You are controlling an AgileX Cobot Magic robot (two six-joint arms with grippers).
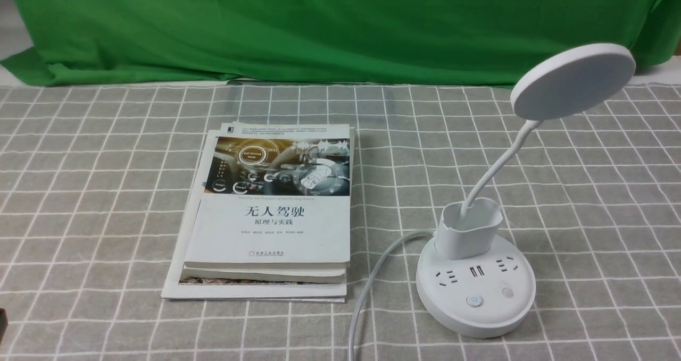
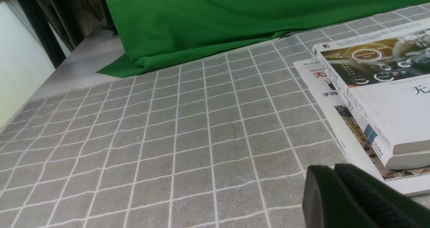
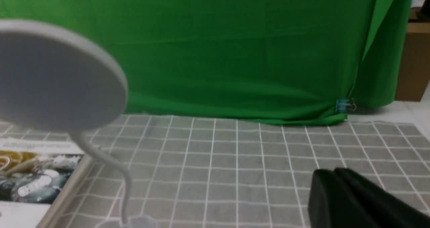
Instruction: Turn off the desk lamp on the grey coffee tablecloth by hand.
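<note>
The white desk lamp stands at the front right of the grey coffee tablecloth [image 1: 106,191]. Its round base [image 1: 475,318] carries sockets and two buttons, one with a blue ring [image 1: 473,300]. Its cup holder [image 1: 469,231] and bendy neck lead up to the disc head [image 1: 573,82]. In the right wrist view the disc head [image 3: 57,77] is close and blurred. My right gripper [image 3: 334,172] is shut and empty, beside the lamp and above the cloth. My left gripper [image 2: 334,169] is shut and empty, well above the cloth next to the books. Neither hand shows clearly in the front view.
A stack of books [image 1: 271,212] lies mid-table, left of the lamp, and shows in the left wrist view [image 2: 386,97]. The lamp's white cable [image 1: 372,281] runs from the base to the front edge. A green backdrop [image 1: 340,26] hangs behind. A dark sliver [image 1: 2,324] sits at the left edge.
</note>
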